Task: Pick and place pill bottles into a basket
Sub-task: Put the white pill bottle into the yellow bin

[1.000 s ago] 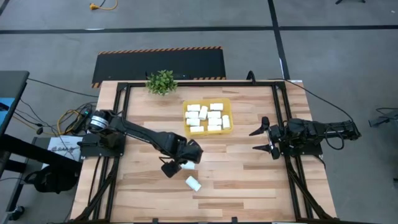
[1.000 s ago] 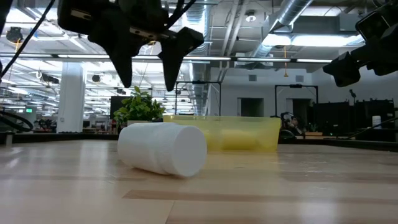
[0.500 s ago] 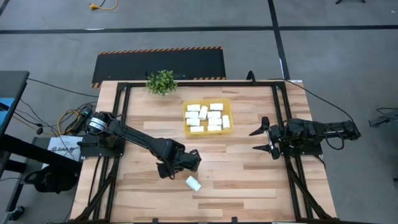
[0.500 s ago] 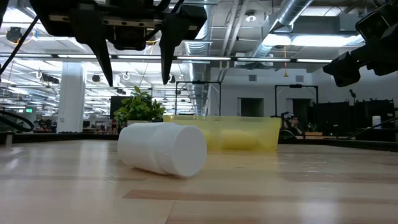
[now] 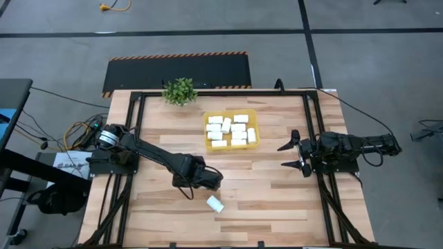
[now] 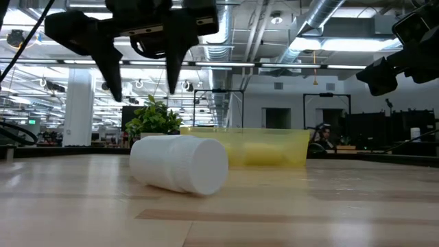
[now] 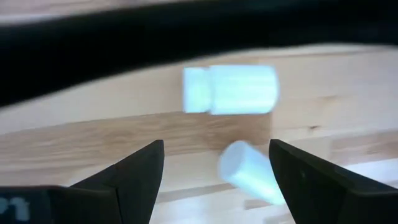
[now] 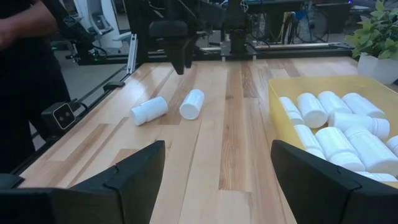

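The table (image 5: 277, 194) is pale wood planking inside a black metal frame, standing on a grey floor crossed by dark tape lines; a black mat with hazard-striped edging (image 5: 176, 72) lies beyond its far edge. The left end effector (image 6: 140, 86) hangs above the wood with its fingers apart and nothing between them. Two pill bottles lie on their sides on the boards just below and beside it: one (image 5: 215, 203) toward the near edge, the other (image 7: 231, 89) mostly hidden under the arm from above. The basket (image 5: 230, 130), holding many more bottles, sits farther off toward a small potted plant (image 5: 180, 90). The right end effector (image 5: 293, 155) waits open and empty at the table's right edge. Level across the table, an industrial hall shows: ceiling ducts (image 6: 329, 20), strip lights, dark frames.
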`<action>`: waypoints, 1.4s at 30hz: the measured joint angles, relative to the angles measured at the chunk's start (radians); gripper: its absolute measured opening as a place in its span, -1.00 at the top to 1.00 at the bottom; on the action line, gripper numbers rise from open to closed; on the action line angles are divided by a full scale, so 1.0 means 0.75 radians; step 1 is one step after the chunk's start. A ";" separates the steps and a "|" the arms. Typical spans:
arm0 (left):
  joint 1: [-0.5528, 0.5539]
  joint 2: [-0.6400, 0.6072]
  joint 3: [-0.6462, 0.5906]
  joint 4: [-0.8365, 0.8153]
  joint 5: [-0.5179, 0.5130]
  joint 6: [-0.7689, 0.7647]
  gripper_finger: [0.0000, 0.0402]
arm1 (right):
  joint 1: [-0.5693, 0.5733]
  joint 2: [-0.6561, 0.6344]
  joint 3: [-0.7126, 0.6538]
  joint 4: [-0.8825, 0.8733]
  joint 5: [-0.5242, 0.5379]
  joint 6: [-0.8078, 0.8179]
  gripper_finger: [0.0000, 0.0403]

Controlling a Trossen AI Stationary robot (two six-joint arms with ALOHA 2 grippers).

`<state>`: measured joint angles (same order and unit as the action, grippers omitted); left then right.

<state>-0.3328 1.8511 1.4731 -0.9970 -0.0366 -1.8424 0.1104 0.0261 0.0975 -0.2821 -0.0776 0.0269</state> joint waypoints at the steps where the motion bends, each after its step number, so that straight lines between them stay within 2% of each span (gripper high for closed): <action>1: 0.000 0.000 0.000 -0.015 0.016 0.013 -0.38 | 0.000 0.000 0.000 0.000 0.000 0.000 -0.42; 6: 0.002 -0.001 -0.002 -0.099 0.030 0.036 -0.38 | 0.001 0.000 0.000 0.000 0.000 0.000 -0.42; 20: 0.004 -0.001 -0.002 -0.077 -0.021 0.022 -0.39 | 0.000 0.000 0.000 0.000 0.000 0.000 -0.42; 25: 0.003 -0.001 -0.002 -0.077 0.018 0.009 -0.53 | 0.000 0.000 0.000 0.000 0.000 0.000 -0.42; 33: 0.003 -0.001 -0.002 -0.024 0.045 0.028 -0.96 | 0.000 0.000 0.000 0.000 0.000 0.000 -0.42; 42: -0.019 -0.001 -0.002 0.086 0.010 0.049 -0.92 | 0.000 0.000 0.000 0.000 0.000 0.000 -0.42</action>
<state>-0.3474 1.8507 1.4719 -0.9325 -0.0290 -1.8054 0.1106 0.0261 0.0975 -0.2821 -0.0776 0.0269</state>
